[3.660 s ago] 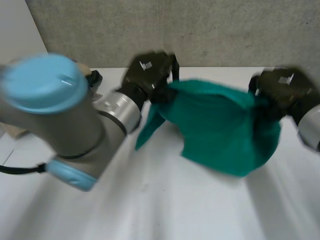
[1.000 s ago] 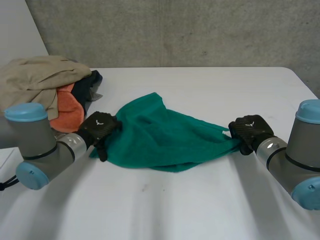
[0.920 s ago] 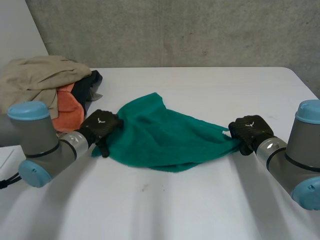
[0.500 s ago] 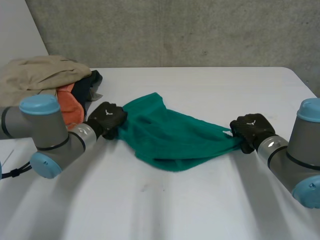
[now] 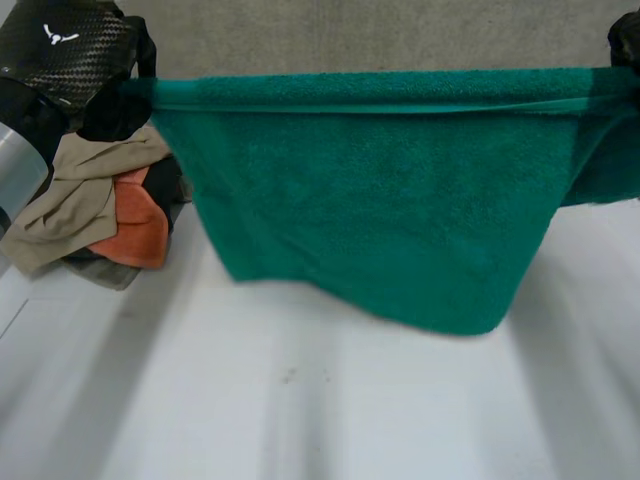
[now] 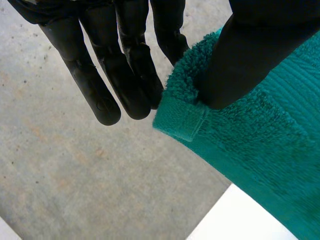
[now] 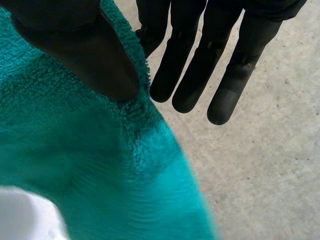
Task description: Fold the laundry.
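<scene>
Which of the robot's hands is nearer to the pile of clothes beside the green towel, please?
Left. The left hand hangs close over the pile of clothes, pinching one corner of the green towel; the right hand pinches the towel's far end.

No letters, numbers or brand words readable. One sign only: a small white winged emblem point(image 5: 62, 36) on the woven black back of the left hand point(image 5: 70, 75). It sits well behind the fingers, on the side turned away from the green towel point(image 5: 380, 200) corner they pinch. It is a bare mark, too small to make out finer detail.
</scene>
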